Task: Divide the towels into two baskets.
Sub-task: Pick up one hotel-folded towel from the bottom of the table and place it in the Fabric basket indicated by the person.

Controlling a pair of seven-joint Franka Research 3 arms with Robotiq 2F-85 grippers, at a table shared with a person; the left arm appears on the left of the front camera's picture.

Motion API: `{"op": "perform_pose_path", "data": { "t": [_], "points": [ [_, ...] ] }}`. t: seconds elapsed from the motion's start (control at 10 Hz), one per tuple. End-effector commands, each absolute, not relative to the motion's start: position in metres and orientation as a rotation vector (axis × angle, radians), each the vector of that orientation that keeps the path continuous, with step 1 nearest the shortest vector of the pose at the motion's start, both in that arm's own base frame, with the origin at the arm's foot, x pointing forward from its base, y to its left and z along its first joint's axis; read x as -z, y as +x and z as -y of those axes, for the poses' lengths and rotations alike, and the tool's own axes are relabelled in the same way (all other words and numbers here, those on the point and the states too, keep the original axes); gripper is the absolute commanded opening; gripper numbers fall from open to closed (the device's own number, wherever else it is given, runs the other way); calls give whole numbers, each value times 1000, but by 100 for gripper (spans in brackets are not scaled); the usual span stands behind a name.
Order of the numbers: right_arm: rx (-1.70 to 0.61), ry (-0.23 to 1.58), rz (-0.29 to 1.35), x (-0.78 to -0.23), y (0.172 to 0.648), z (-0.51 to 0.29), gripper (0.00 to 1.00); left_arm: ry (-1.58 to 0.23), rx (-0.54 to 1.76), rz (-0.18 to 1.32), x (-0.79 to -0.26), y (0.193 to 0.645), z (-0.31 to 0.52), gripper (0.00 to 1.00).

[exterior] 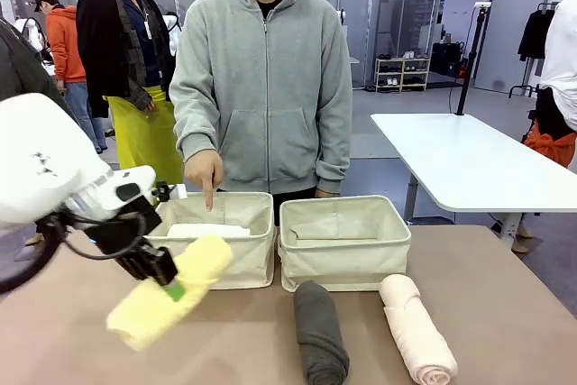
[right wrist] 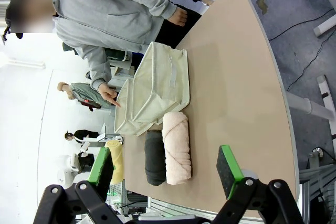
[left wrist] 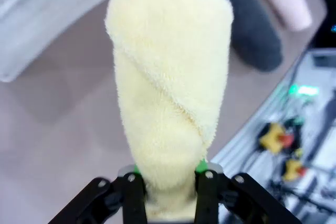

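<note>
- The left gripper (exterior: 169,284) is clenched on the pale yellow towel (exterior: 140,315), grabbed roughly mid-roll, with the green pads squeezed into the cloth on both sides.
- That roll is held tilted over the table (exterior: 514,313). The lower end is toward the robot's side and the higher end is just in front of the left basket (exterior: 243,263). It looks to be lifted clear of the tabletop.
- In the left wrist view, the same towel (left wrist: 168,77) is seen sticking straight out from between the 2 fingers (left wrist: 134,195), fluffy end pointed away from the camera. The grey and pink rolls are blurred behind it.
- A white towel (exterior: 207,231) is already laid inside the left basket, low down, with just its top seen over the front rim.
- The right basket (exterior: 347,263) is set right beside the left one. Whether the side walls are actually touching can't be told.
- The dark grey towel (exterior: 320,335) and the pale pink towel (exterior: 416,331) are laid on the table in front of the right basket. They're close together side by side, each with 1 end up near the basket's front wall.
- The right gripper (right wrist: 165,169) is left wide open with the jaws fully spread, hung above the robot's side of the table. The pink and grey rolls are seen beyond it.
- A person (exterior: 261,87) in a grey hoodie is stood at the far side. 1 hand (exterior: 205,173) is held over the left basket, index finger pointed down into it.
</note>
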State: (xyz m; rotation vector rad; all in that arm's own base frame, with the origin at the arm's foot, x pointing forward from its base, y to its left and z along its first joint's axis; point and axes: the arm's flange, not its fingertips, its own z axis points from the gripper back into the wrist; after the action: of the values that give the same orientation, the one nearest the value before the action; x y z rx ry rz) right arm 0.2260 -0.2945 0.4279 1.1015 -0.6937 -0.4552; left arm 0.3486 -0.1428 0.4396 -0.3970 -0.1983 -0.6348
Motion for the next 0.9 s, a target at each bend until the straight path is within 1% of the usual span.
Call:
{"op": "perform_pose_path", "data": {
  "t": [0.0, 0.1, 0.2, 0.3, 0.4, 0.6, 0.7, 0.8],
  "points": [
    [455, 1111, 706, -429, 224, 293, 100, -301, 954, 224, -459, 343, 121, 7],
    [455, 1111, 706, -429, 224, 293, 100, -241, 1058, 205, -467, 342, 114, 7],
    [455, 1111, 706, -429, 224, 293, 100, -241, 1066, 259, -473, 341, 113, 7],
    [455, 1111, 706, -429, 224, 293, 100, -294, 961, 299, -475, 335, 112, 7],
    [455, 1111, 706, -429, 224, 293, 100, -224, 1022, 198, -464, 341, 115, 7],
    [455, 1111, 706, -429, 224, 293, 100, -224, 1022, 198, -464, 341, 115, 7],
    [455, 1111, 706, -429, 224, 293, 100, -231, 1027, 218, -468, 340, 113, 37],
    [455, 1111, 706, -429, 224, 293, 100, -125, 1135, 251, -482, 355, 117, 37]
  ]
}}
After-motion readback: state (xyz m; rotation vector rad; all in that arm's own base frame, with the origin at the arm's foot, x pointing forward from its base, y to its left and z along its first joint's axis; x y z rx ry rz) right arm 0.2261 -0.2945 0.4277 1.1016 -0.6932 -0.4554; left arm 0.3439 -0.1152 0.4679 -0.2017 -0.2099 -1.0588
